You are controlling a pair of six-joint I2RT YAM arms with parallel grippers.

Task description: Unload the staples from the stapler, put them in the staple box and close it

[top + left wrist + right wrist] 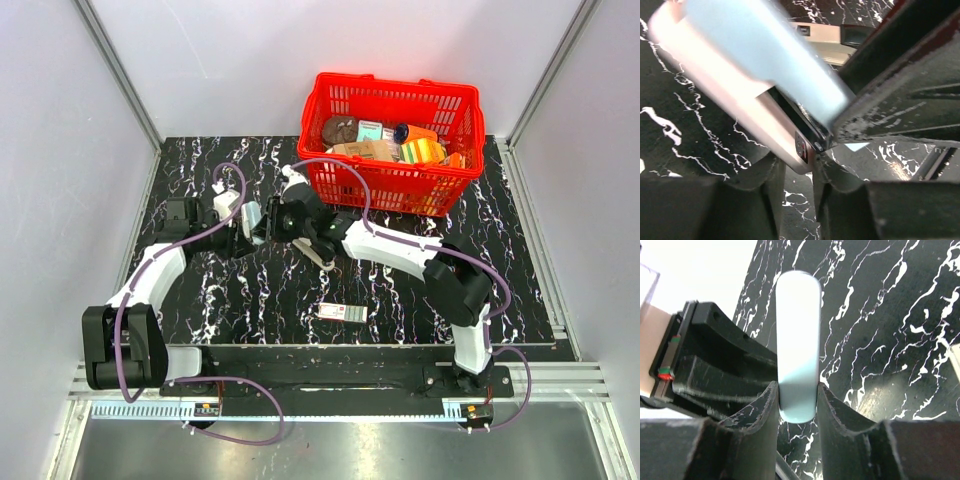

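White-walled enclosure around a black marbled table; red basket stands beyond the right gripper. The stapler is held between both grippers. Its long axis slants away from the left gripper, whose fingers are narrowed onto the pink base end. The right gripper pinches the pale-blue lid.

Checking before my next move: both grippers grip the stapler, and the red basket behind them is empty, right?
No: the red basket holds several items, per the top external view. The left gripper and right gripper do both grip the stapler.
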